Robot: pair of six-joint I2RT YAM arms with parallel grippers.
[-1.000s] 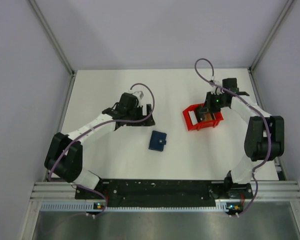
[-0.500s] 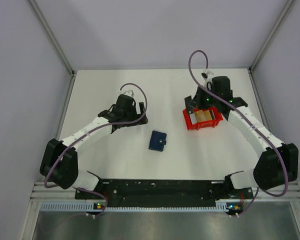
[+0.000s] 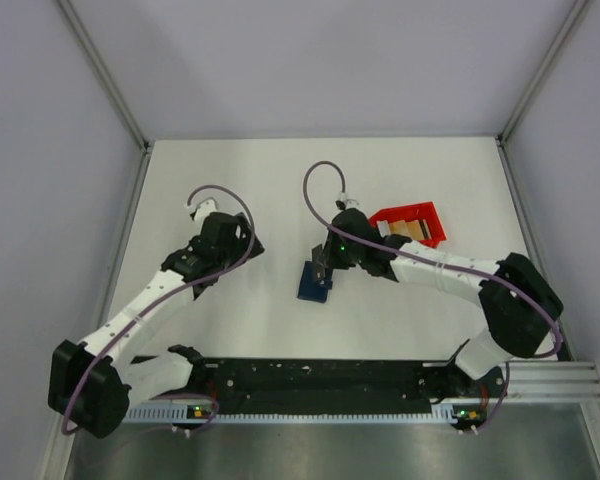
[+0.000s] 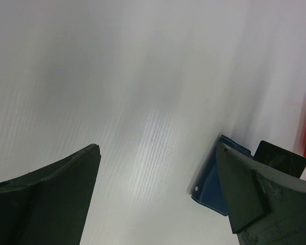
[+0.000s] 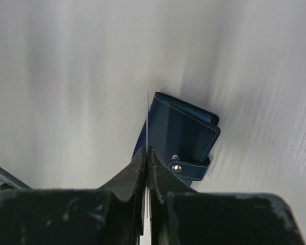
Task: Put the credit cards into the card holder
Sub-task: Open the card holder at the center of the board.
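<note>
White ribbed counter (image 3: pixel 280 180); stitched navy card holder (image 5: pixel 181 135), strap lower right; right end effector (image 5: pixel 147 150) clamps card (image 5: pixel 148 117) edge-on; left end effector (image 4: pixel 158 148) spread, empty.

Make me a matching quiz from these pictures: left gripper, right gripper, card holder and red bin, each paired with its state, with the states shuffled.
Things:
1. left gripper
2. right gripper
3. card holder
4. red bin

States:
A. folded shut, lying flat
B. pinching a thin card edge-on
C. tan cards inside
D. open, holding nothing

Pairs: 1-D, 2-B, 3-A, 4-C
</note>
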